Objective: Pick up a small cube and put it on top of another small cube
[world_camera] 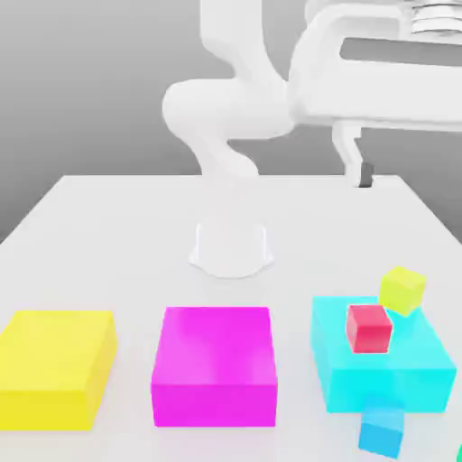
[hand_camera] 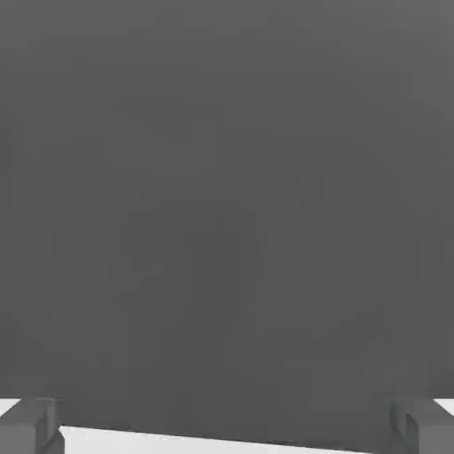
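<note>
Where three blocks [world_camera: 216, 347] sit, three cubes [world_camera: 370, 329] show.

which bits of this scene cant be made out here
- Green thing: cut off by the exterior view's right edge, shape unclear.
- Arm's upper part: cut off by the exterior view's top edge.
</note>
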Robot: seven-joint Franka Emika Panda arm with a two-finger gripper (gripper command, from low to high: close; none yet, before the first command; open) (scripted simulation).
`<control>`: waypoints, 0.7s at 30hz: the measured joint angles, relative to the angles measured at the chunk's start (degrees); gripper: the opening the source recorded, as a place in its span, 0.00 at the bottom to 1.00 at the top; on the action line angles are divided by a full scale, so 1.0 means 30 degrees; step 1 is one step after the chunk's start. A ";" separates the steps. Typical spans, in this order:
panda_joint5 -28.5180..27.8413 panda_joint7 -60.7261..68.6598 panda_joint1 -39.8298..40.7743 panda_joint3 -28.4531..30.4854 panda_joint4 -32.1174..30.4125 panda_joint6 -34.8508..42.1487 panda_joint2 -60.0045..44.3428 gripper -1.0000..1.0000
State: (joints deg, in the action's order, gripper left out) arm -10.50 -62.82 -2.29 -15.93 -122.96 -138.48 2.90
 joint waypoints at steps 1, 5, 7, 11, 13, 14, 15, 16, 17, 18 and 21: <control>-0.0244 -0.0331 -0.0255 -0.0109 0.0145 -0.0096 -0.0703 0.50; -0.1055 -0.1523 -0.1153 -0.0297 0.0720 -0.0507 -0.3491 0.50; -0.1329 -0.2031 -0.1607 -0.0341 0.1004 -0.0722 -0.4865 0.50; -0.1701 -0.2923 -0.2574 -0.0486 0.1554 -0.1211 -0.7565 0.50; -0.1775 -0.3298 -0.3055 -0.0576 0.1824 -0.1471 -0.8889 0.50; -0.1782 -0.3466 -0.3298 -0.0621 0.1957 -0.1607 -0.9544 0.50; -0.1775 -0.3625 -0.3534 -0.0674 0.2089 -0.1745 -1.0196 0.50; -0.1842 -0.3790 -0.3760 -0.0639 0.2235 -0.1990 -1.0859 0.50; -0.2019 -0.3969 -0.3970 -0.0491 0.2402 -0.2370 -1.1542 0.50; -0.2239 -0.4147 -0.4188 -0.0270 0.2577 -0.2818 -1.2233 0.50; -0.2677 -0.4466 -0.4598 0.0210 0.2904 -0.3702 -1.3492 0.00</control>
State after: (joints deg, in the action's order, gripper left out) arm -18.53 -76.22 -16.08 -15.30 -114.25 -149.58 -37.58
